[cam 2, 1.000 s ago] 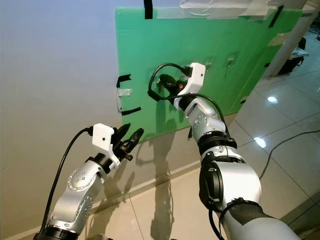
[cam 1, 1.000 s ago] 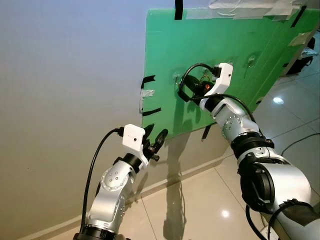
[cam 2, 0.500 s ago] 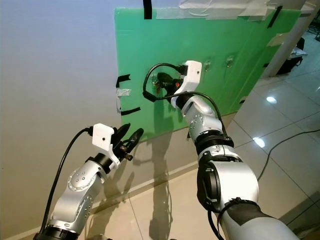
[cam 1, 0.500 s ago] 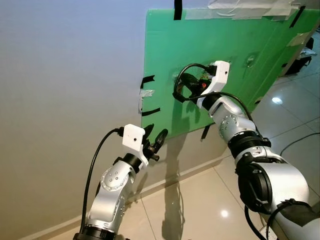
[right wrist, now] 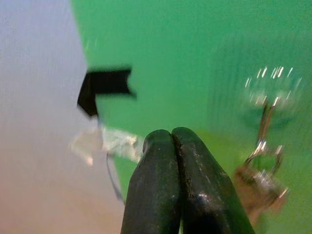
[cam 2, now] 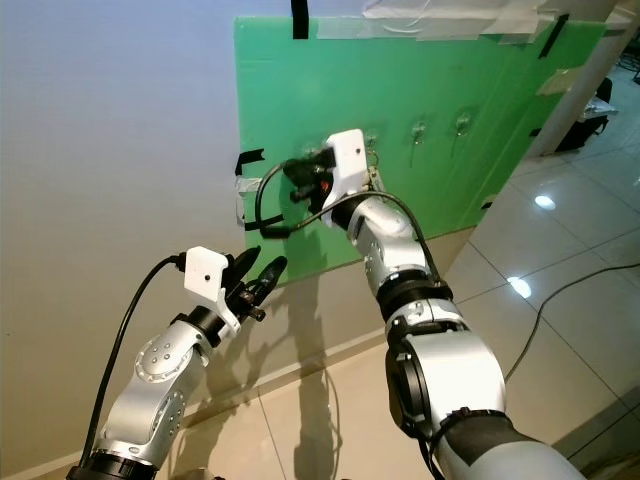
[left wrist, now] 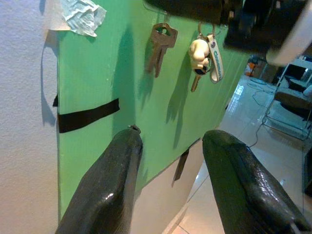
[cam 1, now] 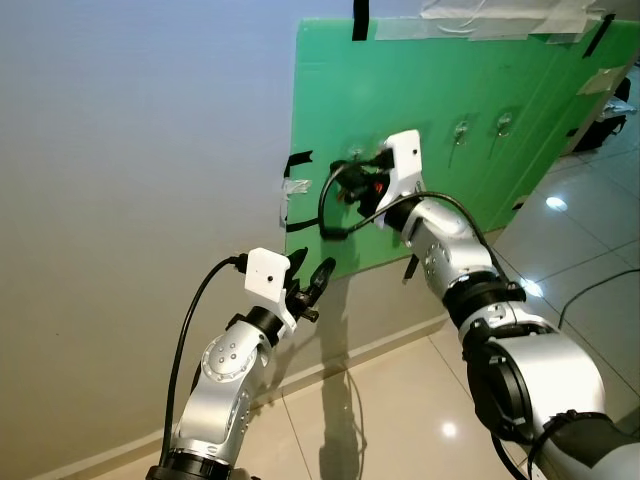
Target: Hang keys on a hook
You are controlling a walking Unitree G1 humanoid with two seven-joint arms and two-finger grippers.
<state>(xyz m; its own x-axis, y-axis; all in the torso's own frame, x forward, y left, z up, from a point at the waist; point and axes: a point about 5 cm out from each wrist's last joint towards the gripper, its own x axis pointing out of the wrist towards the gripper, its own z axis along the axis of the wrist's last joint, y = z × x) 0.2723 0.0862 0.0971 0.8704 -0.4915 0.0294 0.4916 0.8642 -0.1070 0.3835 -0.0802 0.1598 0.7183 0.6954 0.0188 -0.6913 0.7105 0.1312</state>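
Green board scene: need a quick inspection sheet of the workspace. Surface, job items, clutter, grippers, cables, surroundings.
Surface: green board taped to a pale wall.
Job's things: plain key and keys with a white charm hang side by side from hooks on the board; two more hooks further right.
Clutter: black tape strips and a crumpled tape scrap at the board's left edge.
Grippers: right gripper shut and empty, up at the board beside a hook; left gripper open, empty, low, pointed at the board.
Cables: black cable loops off the right wrist; another on the floor.
Surroundings: glossy tile floor.
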